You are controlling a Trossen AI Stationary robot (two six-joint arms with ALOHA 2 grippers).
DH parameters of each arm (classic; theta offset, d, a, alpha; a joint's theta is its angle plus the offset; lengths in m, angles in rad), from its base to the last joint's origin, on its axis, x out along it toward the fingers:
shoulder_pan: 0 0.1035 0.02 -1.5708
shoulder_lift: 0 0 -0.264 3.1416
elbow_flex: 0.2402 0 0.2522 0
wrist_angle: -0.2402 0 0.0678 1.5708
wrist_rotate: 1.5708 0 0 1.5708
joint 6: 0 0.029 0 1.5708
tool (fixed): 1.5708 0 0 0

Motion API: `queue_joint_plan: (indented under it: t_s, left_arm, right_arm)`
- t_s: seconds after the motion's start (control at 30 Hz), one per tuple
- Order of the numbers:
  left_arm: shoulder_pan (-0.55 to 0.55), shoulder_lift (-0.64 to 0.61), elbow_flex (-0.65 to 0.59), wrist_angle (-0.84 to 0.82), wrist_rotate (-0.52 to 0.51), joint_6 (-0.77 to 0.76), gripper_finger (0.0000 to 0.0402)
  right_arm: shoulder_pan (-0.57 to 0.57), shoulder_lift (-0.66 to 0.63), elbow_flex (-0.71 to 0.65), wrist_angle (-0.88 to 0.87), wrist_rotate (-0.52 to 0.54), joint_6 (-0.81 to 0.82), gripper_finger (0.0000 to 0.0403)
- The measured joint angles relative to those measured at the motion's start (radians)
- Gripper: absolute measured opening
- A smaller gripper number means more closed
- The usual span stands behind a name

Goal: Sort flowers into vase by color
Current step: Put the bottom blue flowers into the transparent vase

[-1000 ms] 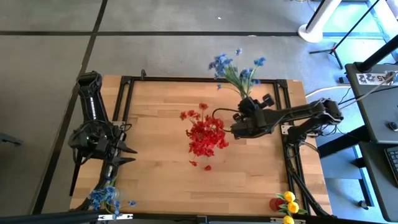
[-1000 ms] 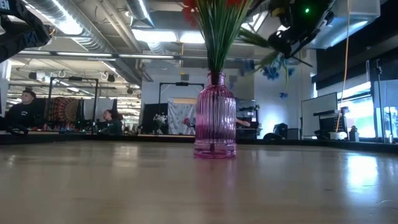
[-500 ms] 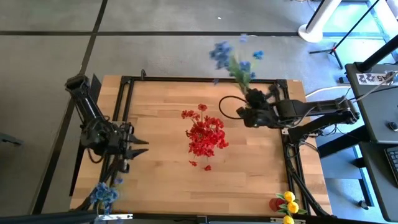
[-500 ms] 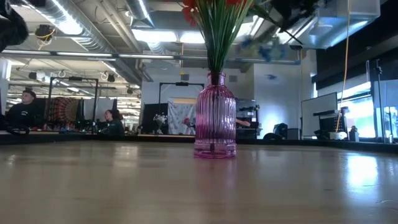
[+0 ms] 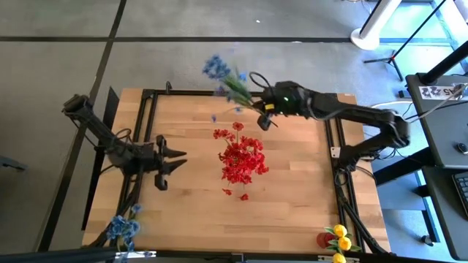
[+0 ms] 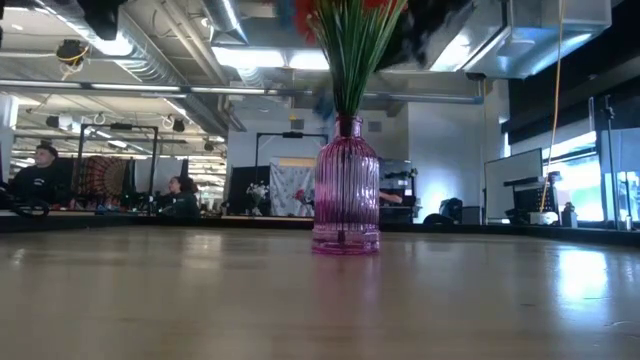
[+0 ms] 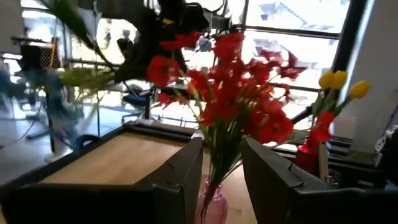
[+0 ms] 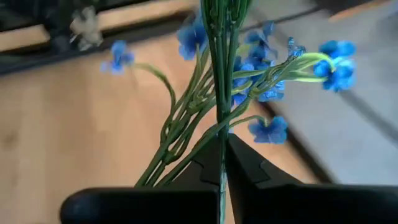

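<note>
While carrying: right tool [image 8: 221,163] clamped on blue sprig [image 8: 249,74] stems, blossoms fanning ahead of it.
Beside it: red flowers [image 5: 243,159] in pink vase [image 6: 345,190], counter [image 5: 183,212] centre.
Across vase: left tool [image 5: 174,158], fingers apart, empty.
Advice: hold the clamp firm and stems clear of red blossoms.
Farthest: more blue flowers [image 5: 121,229] and yellow flowers [image 5: 339,237] at counter corners.

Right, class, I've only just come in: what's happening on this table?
The right gripper is shut on a blue sprig, held up near the table's far edge. The pink vase at mid-table already holds the red flowers. The left gripper is open and points at it. More blue flowers and yellow flowers wait at the near corners.
</note>
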Motion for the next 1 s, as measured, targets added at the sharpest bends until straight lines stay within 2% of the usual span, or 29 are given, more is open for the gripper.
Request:
queue_joint_plan:
  t_s: [0.1, 0.17, 0.33, 0.53, 0.8, 0.9, 1.0]
  left_arm:
    - [0.028, 0.0, 0.0, -0.042, 0.002, -0.049, 0.011]
    - [0.043, 0.0, 0.0, -0.066, 0.005, -0.072, 0.011]
    - [0.063, 0.0, 0.0, -0.081, 0.007, -0.098, 0.011]
    - [0.089, 0.0, 0.0, -0.097, 0.037, -0.142, 0.011]
    - [0.23, 0.038, 0.0, -0.129, 0.146, -0.229, 0.011]
    - [0.309, 0.084, 0.0, -0.128, 0.184, -0.255, 0.011]
    - [0.377, 0.143, 0.0, -0.126, 0.233, -0.259, 0.011]
  right_arm:
    - [-0.054, 0.075, 0.0, 0.008, -0.177, 0.002, 0.0005]
    - [-0.072, 0.133, 0.0, 0.014, -0.241, 0.002, 0.0005]
    - [-0.069, 0.273, 0.0, 0.04, -0.232, -0.023, 0.0021]
    - [-0.061, 0.383, 0.0, 0.09, -0.302, -0.048, 0.0092]
    - [-0.049, 0.337, 0.0, 0.109, -0.302, -0.078, 0.0224]
    - [-0.048, 0.312, 0.0, 0.077, -0.304, -0.083, 0.0253]
    - [-0.031, 0.309, 0.001, -0.004, -0.321, -0.088, 0.0262]
